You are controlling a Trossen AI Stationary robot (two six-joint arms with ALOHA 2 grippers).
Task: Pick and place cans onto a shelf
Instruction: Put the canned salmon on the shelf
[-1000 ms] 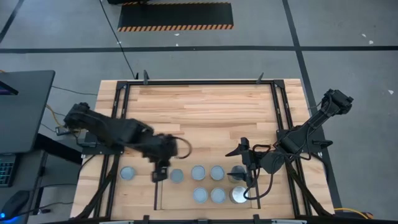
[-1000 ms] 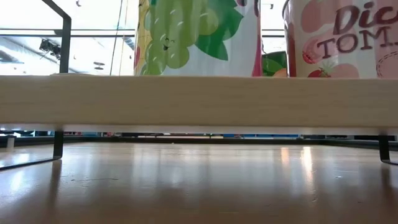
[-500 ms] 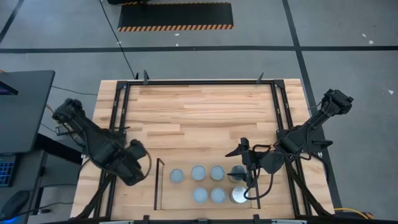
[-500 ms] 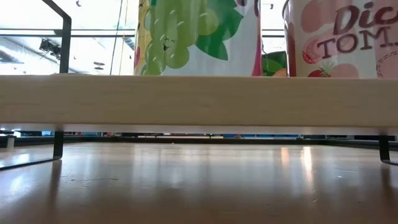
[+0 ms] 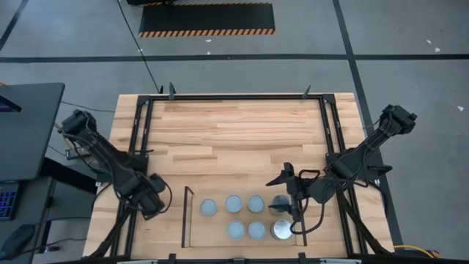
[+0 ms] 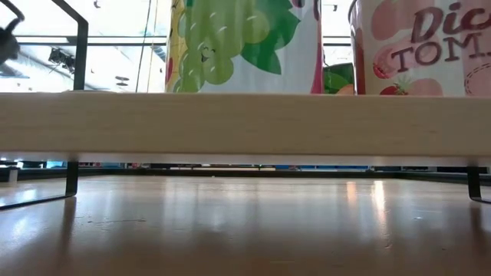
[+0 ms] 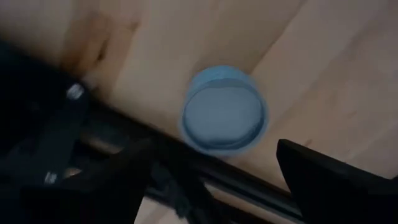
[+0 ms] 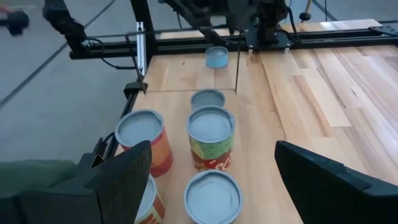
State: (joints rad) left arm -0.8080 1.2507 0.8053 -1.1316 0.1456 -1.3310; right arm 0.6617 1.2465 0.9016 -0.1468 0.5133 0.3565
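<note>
1. The left gripper [image 5: 152, 204] is held over the near left part of the desk [image 5: 234, 139], outside the shelf [image 5: 196, 224]. Its fingers [image 7: 336, 180] are spread wide with nothing clasped.
2. One can [image 7: 224, 115] is seen from that wrist, upright on bare wood just beside a black frame bar [image 7: 205, 180]. It lies ahead of the fingertips rather than between them. This can is judged to be the one not yet shelved, which would explain why the arm is placed there.
3. The spread fingers suit an approach from above, since the round rim has to be straddled before it can be clenched.
4. In the shelf, four cans are set in the far row [image 5: 234, 203] and three in the near row [image 5: 256, 230], the rightmost of these bright-topped [image 5: 281, 230]. They are packed close, upright, so that two rows fit between the thin dark rails.
5. The far row's right end is partly covered by the right gripper [image 5: 289, 194], but a can under it can still be seen from above.
6. The right gripper's fingers [image 8: 323, 174] are also released and empty. It is held over the filled end, apparently waiting.
7. Free places are left at the shelf's left end, nearest the lone can, so a short carry is judged likely.
</note>
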